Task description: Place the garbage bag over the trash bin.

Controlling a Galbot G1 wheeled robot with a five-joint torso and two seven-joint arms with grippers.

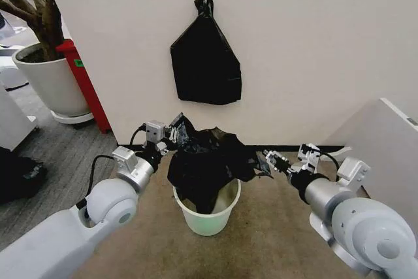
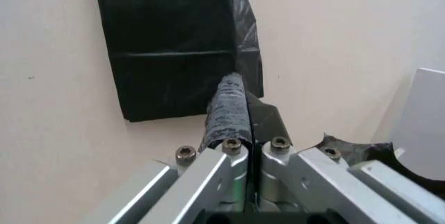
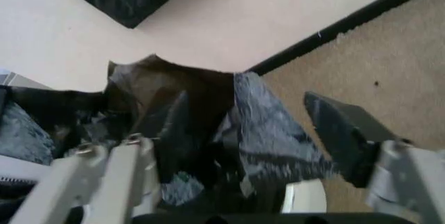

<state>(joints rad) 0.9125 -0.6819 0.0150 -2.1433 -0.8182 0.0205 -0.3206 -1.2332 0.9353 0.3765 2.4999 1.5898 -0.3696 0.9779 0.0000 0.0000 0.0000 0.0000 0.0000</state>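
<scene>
While the garbage bag (image 1: 208, 164) drapes over the trash bin (image 1: 208, 217), both claws flank it above rim height.

Bag bunched over the bin's mouth, hanging partly inside; the near right part of the rim is uncovered. Bin stands on tan carpet (image 1: 274, 240) close to the wall (image 1: 313, 44). Left claw (image 1: 173, 134) at the bag's upper left corner, fingers pressed together with a fold of black plastic pinched between them. Right claw (image 1: 272, 161) at the bag's right edge, fingers spread apart, plastic lying between them but not clamped. A flat knotted black bag bundle (image 1: 205, 63) hangs on the wall above. Potted plant (image 1: 47, 70) far left.
</scene>
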